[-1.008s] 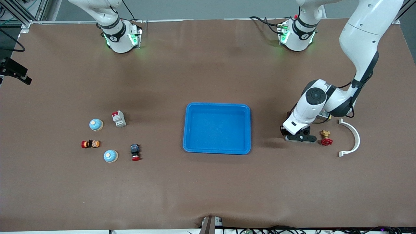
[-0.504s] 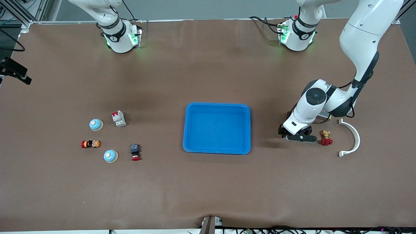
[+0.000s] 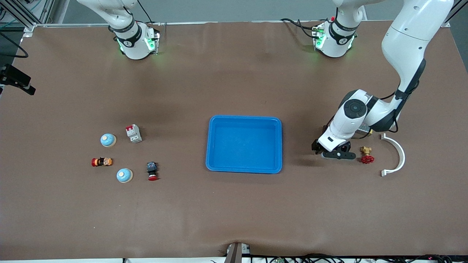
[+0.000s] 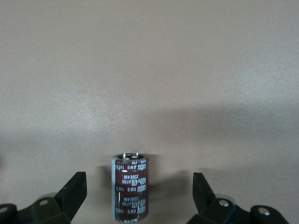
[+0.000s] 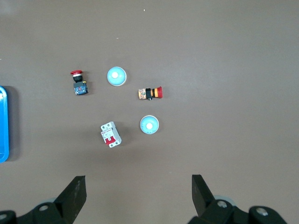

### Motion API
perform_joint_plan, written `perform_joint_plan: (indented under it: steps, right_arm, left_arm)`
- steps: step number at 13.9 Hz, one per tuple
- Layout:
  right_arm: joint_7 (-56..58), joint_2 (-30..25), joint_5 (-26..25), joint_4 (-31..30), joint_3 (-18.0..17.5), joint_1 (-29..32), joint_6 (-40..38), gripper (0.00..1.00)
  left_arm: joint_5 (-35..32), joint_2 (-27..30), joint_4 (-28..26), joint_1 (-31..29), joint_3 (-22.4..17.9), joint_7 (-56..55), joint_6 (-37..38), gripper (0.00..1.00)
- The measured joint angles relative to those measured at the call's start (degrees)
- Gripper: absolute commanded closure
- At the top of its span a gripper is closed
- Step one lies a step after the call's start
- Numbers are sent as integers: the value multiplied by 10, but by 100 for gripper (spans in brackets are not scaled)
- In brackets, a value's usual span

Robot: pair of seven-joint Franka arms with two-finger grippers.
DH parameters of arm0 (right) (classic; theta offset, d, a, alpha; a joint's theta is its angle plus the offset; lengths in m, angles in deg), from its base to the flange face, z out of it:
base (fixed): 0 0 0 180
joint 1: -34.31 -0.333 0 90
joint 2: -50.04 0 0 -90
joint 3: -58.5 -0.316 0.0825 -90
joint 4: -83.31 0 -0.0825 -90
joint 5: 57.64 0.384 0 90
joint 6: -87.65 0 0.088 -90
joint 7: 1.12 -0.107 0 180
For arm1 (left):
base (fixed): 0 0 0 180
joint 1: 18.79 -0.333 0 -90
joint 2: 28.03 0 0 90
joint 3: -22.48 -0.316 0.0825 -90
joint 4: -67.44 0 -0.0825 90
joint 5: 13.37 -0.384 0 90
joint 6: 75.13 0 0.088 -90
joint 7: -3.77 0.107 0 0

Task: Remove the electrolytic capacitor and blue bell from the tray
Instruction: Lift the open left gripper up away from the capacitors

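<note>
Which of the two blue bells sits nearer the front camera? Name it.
The bell beside the red-capped push button. It lies lower in the front view than the other bell, which sits beside the circuit breaker.

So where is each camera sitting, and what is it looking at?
Front view: high up across the table, facing both robots' bases; it shows the blue tray, the left gripper low over the table, and the right arm's base and gripper.
Left wrist view: on the left arm's wrist, looking down at the capacitor lying on its side between its open fingers.
Right wrist view: on the right arm's wrist, high up, looking down at two bells and its open fingers.
Shared: front and right wrist views both show the bells and the tray.
</note>
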Motion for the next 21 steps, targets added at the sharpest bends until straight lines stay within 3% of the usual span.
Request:
perform_joint_plan:
  steps: [8,15,18,21]
  right_arm:
    - [0,2,0,0,0,0,-1,0]
    - [0,3,0,0,0,0,-1,0]
    - [0,3,0,0,0,0,-1,0]
    - [0,3,0,0,0,0,-1,0]
  left_arm:
    - [0,0,73,-15,-2,-1,14,0]
    - [10,-55,202,-22,-5,11,79,0]
    - [68,-82,272,-29,-5,79,125,0]
    - [153,-90,363,-29,-5,179,228,0]
